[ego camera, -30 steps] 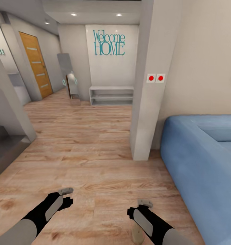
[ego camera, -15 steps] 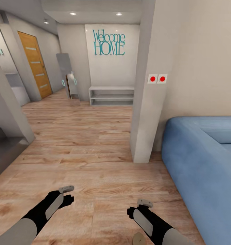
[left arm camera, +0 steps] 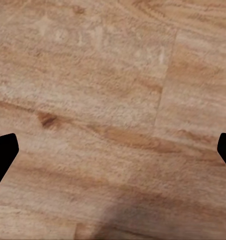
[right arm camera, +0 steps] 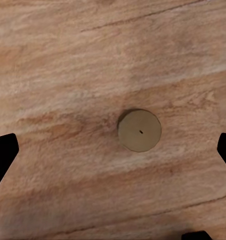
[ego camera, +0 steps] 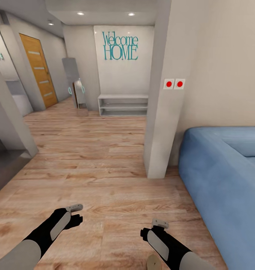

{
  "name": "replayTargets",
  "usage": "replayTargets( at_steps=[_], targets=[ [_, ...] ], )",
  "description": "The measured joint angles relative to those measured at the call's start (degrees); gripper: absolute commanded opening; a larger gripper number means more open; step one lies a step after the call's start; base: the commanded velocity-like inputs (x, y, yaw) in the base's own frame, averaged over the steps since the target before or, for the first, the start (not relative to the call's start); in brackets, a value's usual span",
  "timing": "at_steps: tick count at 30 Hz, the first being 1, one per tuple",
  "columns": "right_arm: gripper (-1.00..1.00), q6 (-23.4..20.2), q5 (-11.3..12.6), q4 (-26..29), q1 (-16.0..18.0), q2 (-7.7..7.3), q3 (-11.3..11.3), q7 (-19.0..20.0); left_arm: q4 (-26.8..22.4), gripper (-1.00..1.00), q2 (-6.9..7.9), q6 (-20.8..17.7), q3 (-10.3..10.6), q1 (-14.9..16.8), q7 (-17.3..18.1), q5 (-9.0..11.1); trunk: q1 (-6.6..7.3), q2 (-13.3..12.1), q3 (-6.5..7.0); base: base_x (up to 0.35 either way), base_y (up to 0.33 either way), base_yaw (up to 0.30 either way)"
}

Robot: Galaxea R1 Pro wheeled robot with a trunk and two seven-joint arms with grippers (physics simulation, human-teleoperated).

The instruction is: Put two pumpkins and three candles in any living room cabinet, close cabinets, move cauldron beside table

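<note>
Even, bright render lit by recessed ceiling spots [ego camera: 80, 14]; wrist views soft, slightly blurred.

Blue sofa [ego camera: 225, 180], white shelf unit [ego camera: 122, 104], perhaps mirror [ego camera: 75, 85].

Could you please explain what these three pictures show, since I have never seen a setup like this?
These are simulator renders from a wheeled robot with two arms. The head view looks forward and down a hallway: wooden floor, a blue sofa, a white shelf unit, an orange door. The dark shapes below are its left gripper and right gripper. The other two pictures come from cameras near each gripper, looking down at the floor. Under the right one stands a small tan candle, seen from above. Both grippers are open and hold nothing.
</note>
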State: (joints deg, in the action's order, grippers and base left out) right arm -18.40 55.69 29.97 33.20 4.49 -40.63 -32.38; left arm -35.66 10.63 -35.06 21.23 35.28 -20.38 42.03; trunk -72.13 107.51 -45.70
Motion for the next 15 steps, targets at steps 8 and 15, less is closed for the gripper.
replayTargets(
  at_steps=[8,15],
  targets=[
    [1.00,3.4,-0.1,0.3,0.0,-0.13,-0.2,0.1,-0.1,1.00,0.18,-0.2,-0.2,0.0,0.1,0.2,-1.76,3.2,-1.44,0.000,0.000,0.000],
    [1.00,4.3,-0.1,0.3,0.0,-0.14,-0.2,0.1,-4.7,1.00,1.28,-4.5,-0.1,0.0,0.2,2.8,-3.30,6.0,-2.69,0.000,0.000,0.000]
  ],
)
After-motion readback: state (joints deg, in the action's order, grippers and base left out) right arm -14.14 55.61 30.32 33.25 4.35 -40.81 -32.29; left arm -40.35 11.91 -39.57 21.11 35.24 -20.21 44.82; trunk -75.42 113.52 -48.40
